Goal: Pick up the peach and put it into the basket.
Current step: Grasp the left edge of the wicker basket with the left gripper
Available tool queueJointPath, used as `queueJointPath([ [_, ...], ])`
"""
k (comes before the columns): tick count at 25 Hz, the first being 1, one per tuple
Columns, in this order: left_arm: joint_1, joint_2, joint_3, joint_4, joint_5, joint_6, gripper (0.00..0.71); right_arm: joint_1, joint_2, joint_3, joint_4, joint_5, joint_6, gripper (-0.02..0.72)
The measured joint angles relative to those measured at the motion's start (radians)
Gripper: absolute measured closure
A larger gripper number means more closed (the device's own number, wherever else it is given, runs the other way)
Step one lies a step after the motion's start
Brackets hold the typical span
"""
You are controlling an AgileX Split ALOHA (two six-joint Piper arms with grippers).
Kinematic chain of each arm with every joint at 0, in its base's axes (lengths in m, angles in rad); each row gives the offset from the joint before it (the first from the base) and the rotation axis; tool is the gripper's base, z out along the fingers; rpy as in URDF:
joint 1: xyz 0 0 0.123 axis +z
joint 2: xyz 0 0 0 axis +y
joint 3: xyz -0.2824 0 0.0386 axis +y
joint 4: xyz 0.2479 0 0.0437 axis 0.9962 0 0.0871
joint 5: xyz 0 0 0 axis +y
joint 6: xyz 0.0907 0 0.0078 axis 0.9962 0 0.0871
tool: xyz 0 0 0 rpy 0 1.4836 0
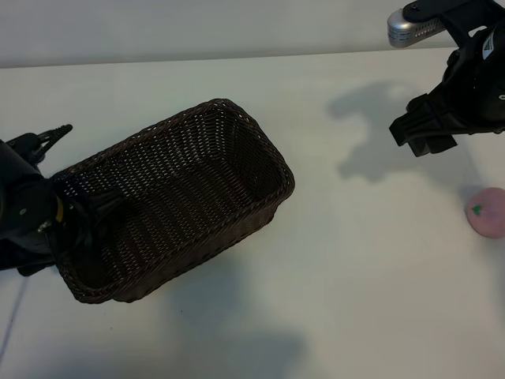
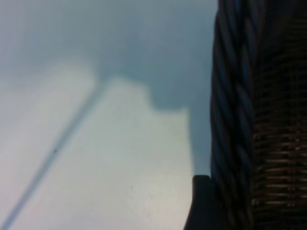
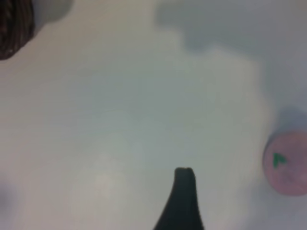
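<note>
A broad stretch of bare table (image 1: 355, 276) is seen between the basket (image 1: 170, 197) at the left and the peach (image 1: 488, 212) by the right edge, just near of the right gripper (image 1: 422, 130), held open and empty, while the left gripper (image 1: 75, 225), jaws apart, straddles the basket's left rim.

You have a plain white bench (image 1: 331, 276) under everything. Two items rest directly on it. The dark brown wicker basket (image 1: 173, 197) sits toward your left side, set at a diagonal. The pale-pink peach (image 1: 487, 212) lies at the far right edge, well apart from the basket, its green leaf mark showing.
</note>
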Motion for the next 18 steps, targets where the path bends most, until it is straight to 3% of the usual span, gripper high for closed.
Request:
queueJointPath([
  [7,0.113,0.001,0.001,-0.070,-0.049,0.118,0.195,0.000,0.000,0.000,0.026,0.001,0.000,0.108],
  [18,0.126,0.154,0.001,-0.119,-0.138,0.173,0.195,0.000,0.000,0.000,0.026,0.000,-0.002,0.108],
])
